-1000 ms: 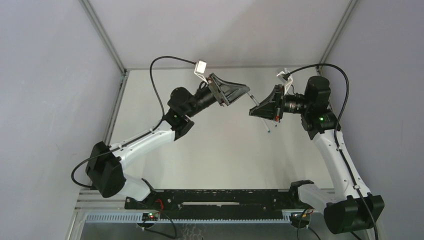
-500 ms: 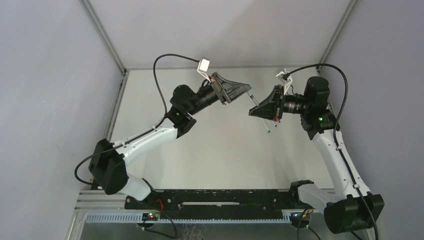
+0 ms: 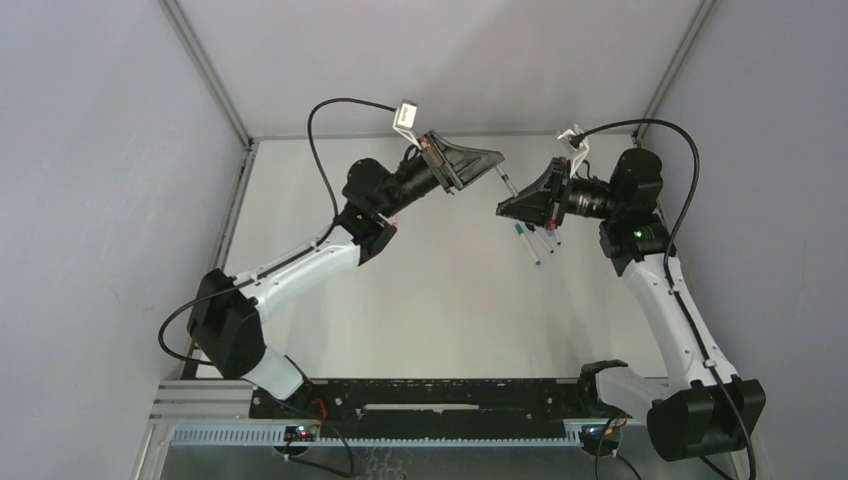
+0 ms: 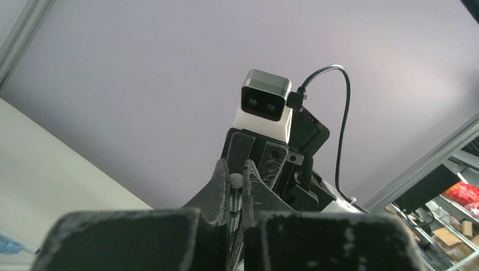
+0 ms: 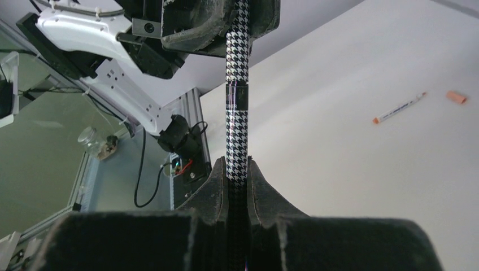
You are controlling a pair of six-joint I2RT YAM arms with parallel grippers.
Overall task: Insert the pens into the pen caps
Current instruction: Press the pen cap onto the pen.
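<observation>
A black-and-white houndstooth pen (image 5: 236,113) is held in the air between both grippers, with a seam across its barrel about midway. My right gripper (image 5: 237,169) is shut on its lower end, and my left gripper (image 5: 237,22) is shut on the upper end. In the left wrist view my left gripper (image 4: 236,179) pinches the pen's white end (image 4: 235,182). In the top view the left gripper (image 3: 497,160) and right gripper (image 3: 502,210) face each other, with the pen (image 3: 507,186) between them.
Several thin pens (image 3: 527,244) lie on the table (image 3: 430,300) below the right gripper. A white pen with an orange tip (image 5: 400,107) and a salmon cap (image 5: 454,97) lie apart on the table. Grey walls enclose three sides.
Both grippers have moved together toward the back of the table with the pen between them. More of the pens lying under the right gripper now shows.
</observation>
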